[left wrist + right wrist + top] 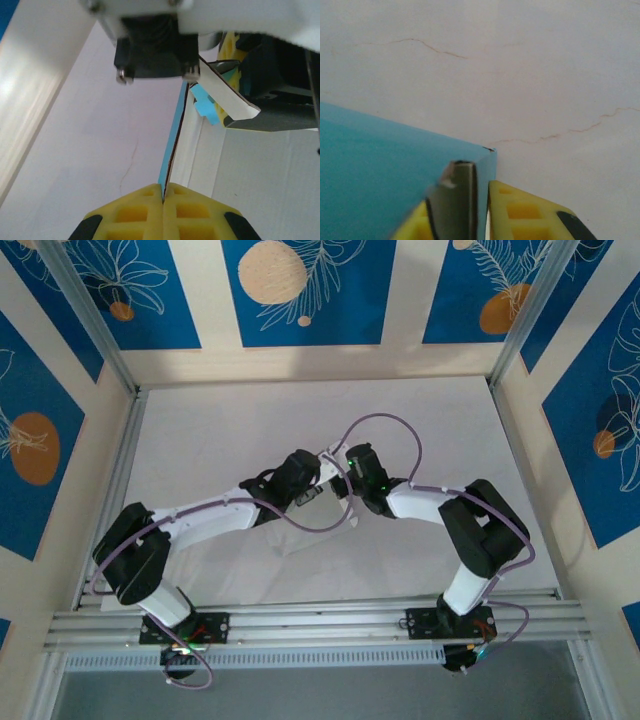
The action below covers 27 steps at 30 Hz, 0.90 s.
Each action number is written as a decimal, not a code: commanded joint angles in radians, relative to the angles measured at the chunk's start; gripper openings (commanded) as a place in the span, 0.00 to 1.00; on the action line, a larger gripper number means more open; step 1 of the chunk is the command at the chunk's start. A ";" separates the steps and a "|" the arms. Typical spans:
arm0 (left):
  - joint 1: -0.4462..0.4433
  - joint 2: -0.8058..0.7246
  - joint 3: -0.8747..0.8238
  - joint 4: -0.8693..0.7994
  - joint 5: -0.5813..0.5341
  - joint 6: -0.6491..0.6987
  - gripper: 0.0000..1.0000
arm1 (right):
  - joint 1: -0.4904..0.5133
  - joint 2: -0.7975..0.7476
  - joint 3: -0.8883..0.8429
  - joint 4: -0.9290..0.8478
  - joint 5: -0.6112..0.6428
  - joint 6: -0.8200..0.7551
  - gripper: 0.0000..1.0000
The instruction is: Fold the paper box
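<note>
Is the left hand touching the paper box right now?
Touching. In the left wrist view, the left hand pinches the thin edge of the paper box between its yellow fingers, with no gap.

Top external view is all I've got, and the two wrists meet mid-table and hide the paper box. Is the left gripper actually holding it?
Observer: Yes. In the left wrist view the left gripper is shut on the paper box, pinching a thin edge that is blue on one face and white on the other.
Operator: And the right one?
Observer: In the right wrist view a blue panel edge sits between the fingers of the right gripper. I can't tell whether it is clamped.
Operator: Any flap bent yet?
Observer: In the left wrist view a white flap juts out at an angle.
</note>
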 commanded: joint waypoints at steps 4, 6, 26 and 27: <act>0.015 0.018 0.055 -0.002 0.162 -0.019 0.00 | -0.029 -0.017 -0.017 0.077 -0.214 -0.016 0.21; 0.023 0.020 0.061 -0.005 0.171 -0.017 0.00 | -0.035 -0.012 -0.021 0.080 -0.221 -0.014 0.22; 0.072 0.058 0.107 -0.068 0.265 -0.029 0.00 | -0.037 0.073 -0.007 0.148 -0.165 0.006 0.22; 0.072 0.062 0.110 -0.067 0.246 -0.027 0.00 | -0.036 0.069 -0.011 0.152 -0.162 0.004 0.22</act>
